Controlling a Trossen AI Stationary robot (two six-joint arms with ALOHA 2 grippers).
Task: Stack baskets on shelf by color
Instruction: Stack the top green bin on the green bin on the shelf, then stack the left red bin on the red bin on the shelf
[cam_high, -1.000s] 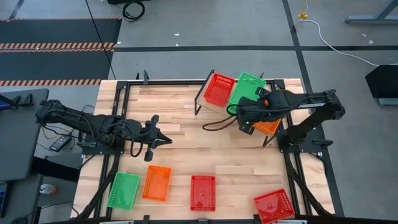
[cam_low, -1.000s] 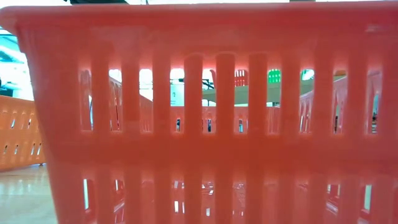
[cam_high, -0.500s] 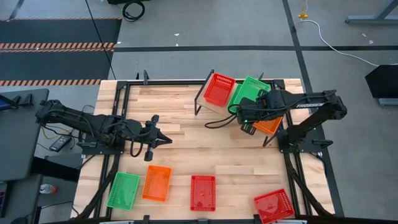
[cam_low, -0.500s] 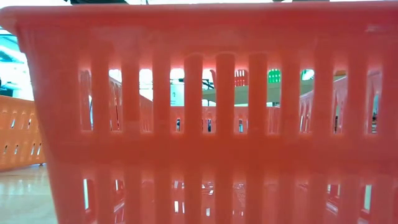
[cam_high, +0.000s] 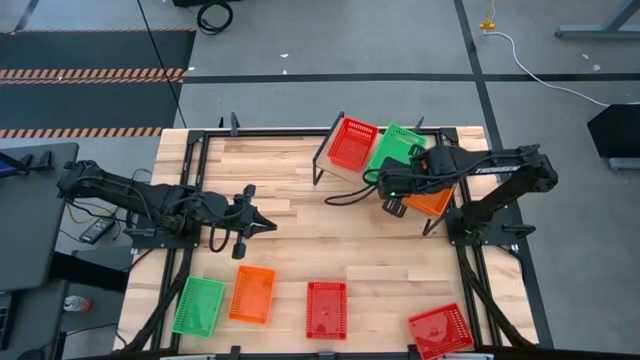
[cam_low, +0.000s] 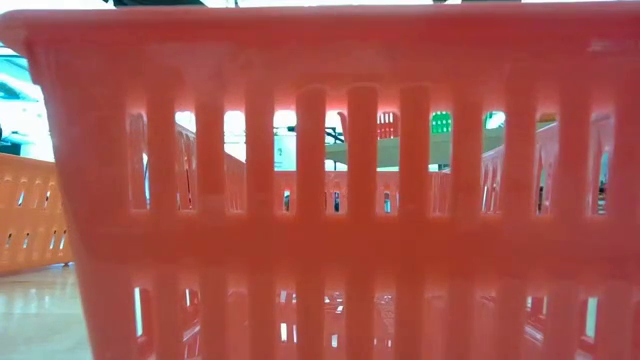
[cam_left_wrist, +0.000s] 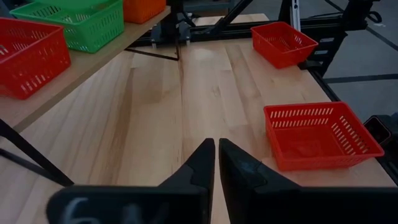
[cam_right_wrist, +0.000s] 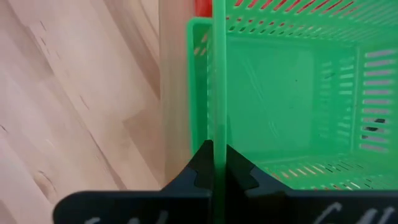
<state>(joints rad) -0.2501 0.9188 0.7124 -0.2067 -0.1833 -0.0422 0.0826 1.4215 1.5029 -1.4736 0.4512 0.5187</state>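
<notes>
The right gripper (cam_right_wrist: 213, 163) is pinched tight on the thin wall of a green basket (cam_right_wrist: 280, 81), holding it over the shelf (cam_high: 350, 172). Under the gripper lies another green basket, a red basket (cam_high: 352, 143) sits just beside it toward the table's middle, and an orange basket (cam_high: 432, 200) lies on its other side, partly under the arm. To do this well, I judge the held basket should be squared with the green one below, lowered level until it nests, and only then let go; a tilted release could catch a rim.

Room is tight on both sides, with neighbours nearly touching, so the free way out is upward. The left gripper (cam_left_wrist: 216, 163) waits shut and empty over bare table, well apart.
</notes>
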